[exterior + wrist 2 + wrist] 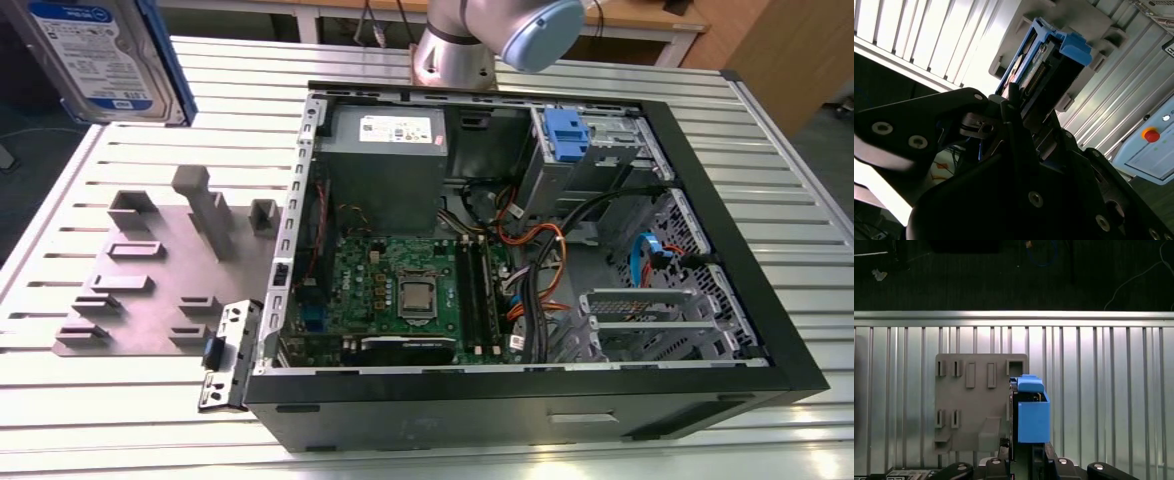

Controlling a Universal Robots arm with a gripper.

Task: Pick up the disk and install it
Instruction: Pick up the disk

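Note:
The disk (104, 55), silver-grey with a white-and-blue label and blue carrier rails, hangs in the air at the exterior view's upper left, above and behind the grey fixture plate (160, 270). In the first wrist view the disk (1032, 412) appears edge-on, its blue carrier toward the camera, with the fixture plate (974, 405) far below it. My gripper (1021, 455) is shut on the disk, black fingers (1014, 107) clamping its near end. The second wrist view shows the disk's connector end and blue rail (1054, 55) sticking out past the fingers.
An open computer case (287, 385) lies on the slatted metal table (747, 140), to the exterior view's right of the plate. Inside are a motherboard (400, 290), power supply (380, 150), cables, a blue bracket (566, 135) on the upper bay and a metal cage (654, 320). The arm's base (461, 45) stands behind the case.

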